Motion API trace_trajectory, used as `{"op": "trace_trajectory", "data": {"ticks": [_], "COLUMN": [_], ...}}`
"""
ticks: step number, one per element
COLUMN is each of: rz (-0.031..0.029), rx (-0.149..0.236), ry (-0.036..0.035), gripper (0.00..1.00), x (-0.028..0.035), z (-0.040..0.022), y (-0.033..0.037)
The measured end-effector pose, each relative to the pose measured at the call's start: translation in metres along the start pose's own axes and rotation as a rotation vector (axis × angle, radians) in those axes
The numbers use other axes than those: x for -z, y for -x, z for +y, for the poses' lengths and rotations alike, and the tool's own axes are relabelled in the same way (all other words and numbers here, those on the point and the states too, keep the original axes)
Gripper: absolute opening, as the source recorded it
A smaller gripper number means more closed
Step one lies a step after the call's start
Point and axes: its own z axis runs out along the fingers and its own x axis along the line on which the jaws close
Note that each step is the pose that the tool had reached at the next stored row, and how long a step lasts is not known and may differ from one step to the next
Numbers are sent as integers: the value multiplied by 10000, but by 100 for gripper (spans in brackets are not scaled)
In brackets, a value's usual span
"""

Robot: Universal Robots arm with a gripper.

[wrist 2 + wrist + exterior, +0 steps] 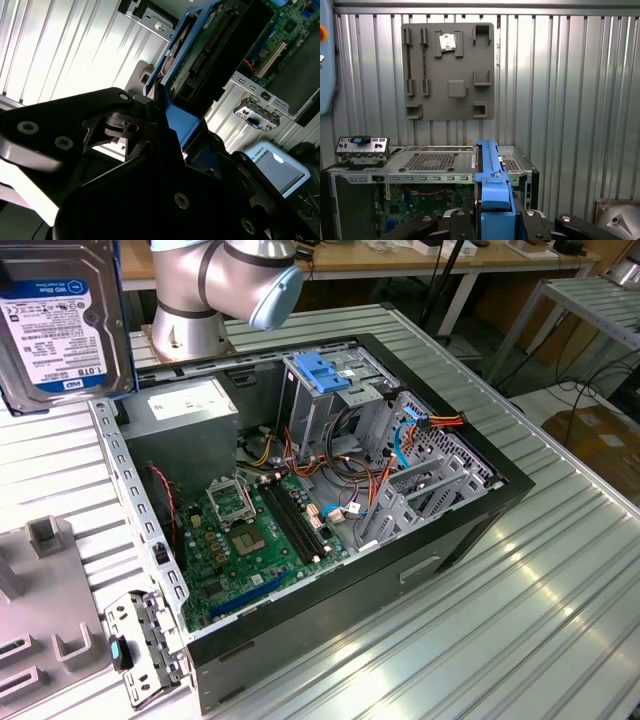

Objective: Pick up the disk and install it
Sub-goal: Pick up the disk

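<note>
Blue plastic rails frame the disk [60,320], a dark flat rectangle with a white label. The pincer [493,220] is clamped on it: in the first wrist view matte black fingers [457,222] press in from both sides of the blue end tab. In the second wrist view the disk [210,45] runs away from the black, bolt-studded pincer body, with its connector edge and one blue rail showing.

In the exterior view the disk is held on edge, label facing the camera. It is raised off the surface [520,620] and clear of the computer case [430,570], beyond the case's corner on the exterior view's left. It sits in no bay. Smooth grey arm segments with a pale blue joint cap [225,280] rise behind the case's far side.

The case lies open, a black-walled box holding a green motherboard [250,540], bundled red, yellow and orange wires and perforated steel cages. A light-blue latch plate [320,370] sits on top of the cage at the case's far side.

A small punched-metal bracket [145,645] with a blue clip sticks out from the case's top edge, attached near the case's near corner on the exterior view's left. Near it lies a grey moulded fixture plate [447,100] with raised pockets and slots. The surface itself is ribbed bare aluminium.
</note>
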Motion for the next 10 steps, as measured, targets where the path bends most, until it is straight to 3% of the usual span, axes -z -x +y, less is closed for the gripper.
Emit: {"op": "trace_trajectory", "data": {"ticks": [7, 10], "rz": [-1, 0], "rx": [0, 0], "ry": [-1, 0], "gripper": [37, 37], "x": [-15, -26], "z": [-104, -186], "y": [-3, -8]}}
